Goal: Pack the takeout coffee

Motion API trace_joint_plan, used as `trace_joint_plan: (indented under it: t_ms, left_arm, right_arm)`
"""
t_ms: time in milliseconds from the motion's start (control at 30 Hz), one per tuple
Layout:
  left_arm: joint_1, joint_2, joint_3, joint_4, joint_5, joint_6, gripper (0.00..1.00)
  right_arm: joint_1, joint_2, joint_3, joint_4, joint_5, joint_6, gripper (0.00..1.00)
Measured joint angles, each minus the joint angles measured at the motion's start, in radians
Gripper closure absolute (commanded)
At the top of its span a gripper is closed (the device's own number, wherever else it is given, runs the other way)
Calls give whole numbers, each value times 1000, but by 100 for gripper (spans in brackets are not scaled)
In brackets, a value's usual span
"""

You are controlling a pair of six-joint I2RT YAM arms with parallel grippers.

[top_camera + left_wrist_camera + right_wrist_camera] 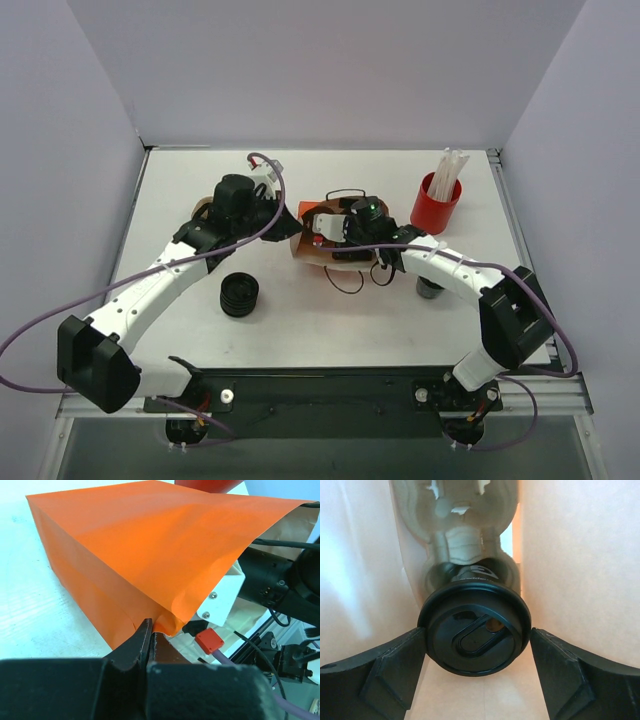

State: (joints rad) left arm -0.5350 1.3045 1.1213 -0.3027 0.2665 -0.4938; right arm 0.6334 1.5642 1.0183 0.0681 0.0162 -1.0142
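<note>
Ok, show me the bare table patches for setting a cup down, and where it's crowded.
Free: the white table in front, between the low ribbed black round stack and the right arm; also the far strip behind the orange paper bag. Crowded: the centre, where both arms meet the bag, and around the red cup of white straws.

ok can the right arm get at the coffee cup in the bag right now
Likely yes: the right pincer is inside the orange bag, its fingers either side of the coffee cup, nothing between them.

white logo mark (481, 571) with tiny print on the takeout coffee (474, 632) wall, print unreadable
</note>
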Motion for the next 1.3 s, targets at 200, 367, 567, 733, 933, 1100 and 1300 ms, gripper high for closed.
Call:
trace_joint_plan:
  t_ms: [200,367,567,733,933,1100,1300]
  left_arm:
    - [0,36,86,-91,-32,0,100]
    - [0,60,133,-136,-41,0,100]
    - [0,68,148,-155,-42,0,100]
    - [0,79,162,-165,-37,1,100]
    - [0,89,175,-176,-31,4,100]
    - [0,97,189,-187,-29,6,100]
    - [0,110,206,-195,-29,8,100]
  right_arm:
    - [0,-3,52,-79,-13,26,4]
    - [0,-3,90,-126,-20,45,0]
    - [0,-3,119,-164,-32,54,0]
    - [0,-3,148,-208,-55,57,0]
    - [0,-3,166,-251,-77,56,0]
    - [-3,-3,184,-282,-87,57,0]
    - [-5,-3,205,-290,-87,69,0]
